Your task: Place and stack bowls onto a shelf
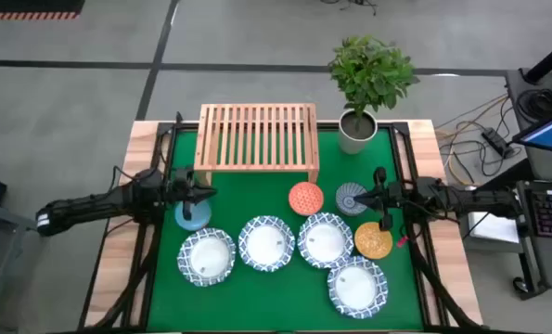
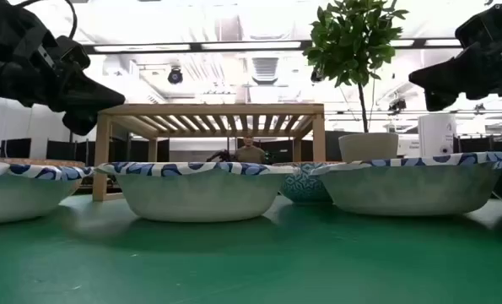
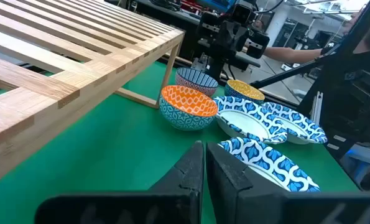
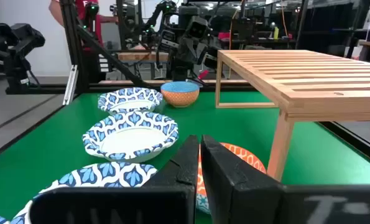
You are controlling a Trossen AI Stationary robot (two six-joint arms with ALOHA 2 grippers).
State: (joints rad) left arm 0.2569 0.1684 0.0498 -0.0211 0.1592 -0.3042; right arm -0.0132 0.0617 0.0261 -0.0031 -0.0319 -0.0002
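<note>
The light-wood slatted shelf [image 1: 257, 137] stands on short legs at the table's far side. In front of it, four white blue-rimmed bowls [image 1: 266, 243] rest on their bases in a loose row. The orange-red bowl [image 1: 305, 198], blue-grey bowl [image 1: 351, 199], golden-yellow bowl [image 1: 373, 240] and light-blue bowl [image 1: 193, 215] sit around them. My left gripper [image 1: 208, 193] [image 3: 204, 167] is shut and hovers above the table beside the light-blue bowl. My right gripper [image 1: 361, 198] [image 4: 200, 163] is also shut, hovering over the blue-grey bowl near the orange-red bowl [image 4: 242, 159]. Neither gripper touches anything.
A white pot with a leafy plant [image 1: 357, 130] stands at the shelf's right end. The green mat [image 1: 257, 297] has bare room along its near edge and under the shelf. Wooden table borders flank the mat. A person [image 2: 251, 152] shows far behind the shelf.
</note>
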